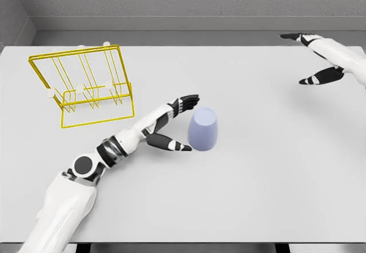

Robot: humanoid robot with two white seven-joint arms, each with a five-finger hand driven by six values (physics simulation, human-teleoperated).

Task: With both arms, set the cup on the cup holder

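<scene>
A pale lavender cup (203, 129) stands upside down near the middle of the white table (257, 178). My left hand (182, 122) is open just left of it, fingers spread above and thumb low by the cup's base, close to its wall without a clear grasp. The yellow wire cup holder (86, 84), with white-tipped pegs, stands at the table's far left. My right hand (311, 58) is open at the far right, well away from the cup, fingers spread wide.
Grey walls run behind the table. The table's front edge lies near the bottom of the picture, with dark legs below it.
</scene>
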